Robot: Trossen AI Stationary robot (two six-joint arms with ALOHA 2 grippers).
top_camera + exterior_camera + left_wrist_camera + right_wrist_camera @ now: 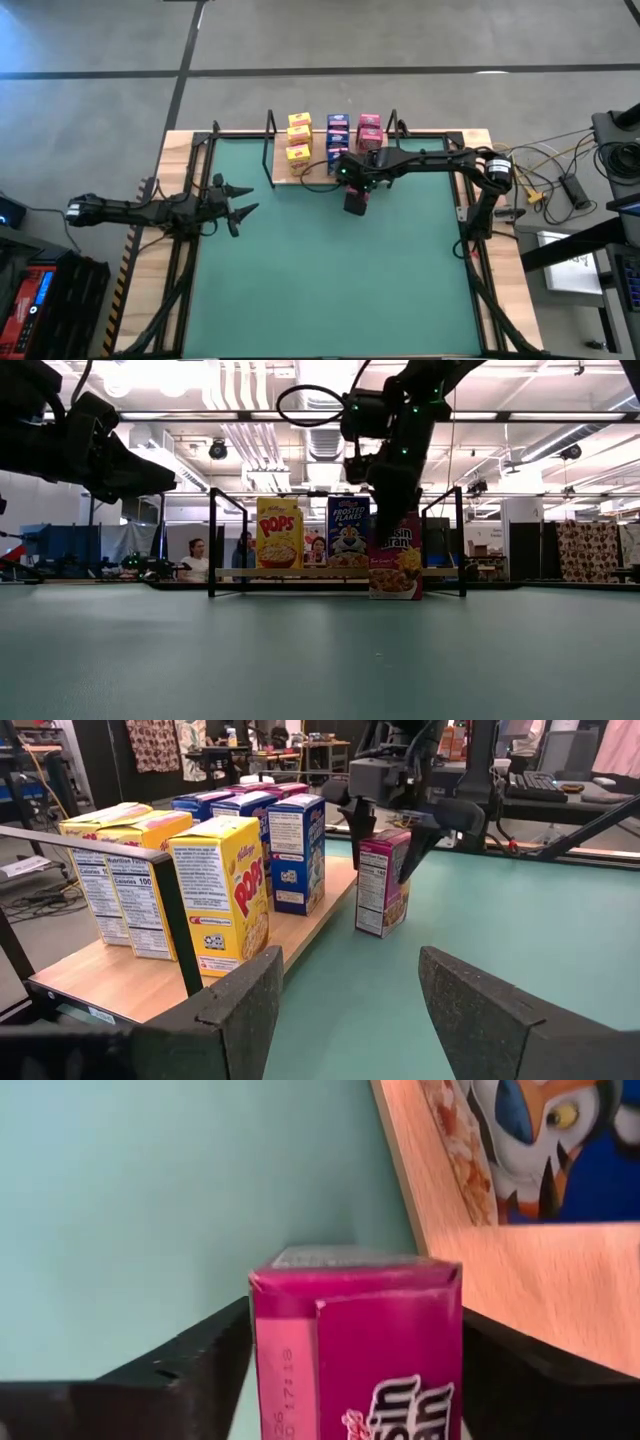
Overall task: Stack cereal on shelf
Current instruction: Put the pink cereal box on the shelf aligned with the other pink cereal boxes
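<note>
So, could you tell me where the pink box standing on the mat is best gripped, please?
Probably from above, across its broad faces near the top: the pink box stands upright on the green mat beside the shelf, and the right gripper already straddles it that way.

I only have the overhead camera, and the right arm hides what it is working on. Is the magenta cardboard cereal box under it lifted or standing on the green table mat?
Observer: The magenta cardboard cereal box stands upright with its base on the green table mat. The right gripper is down over its top.
Operator: Is it touching the light-wood shelf board?
Observer: No. The left wrist view shows a strip of mat between it and the light-wood shelf board.
Operator: What faces front on the shelf?
Observer: A yellow cardboard Pops box and a blue cardboard Frosted Flakes box, both upright.
</note>
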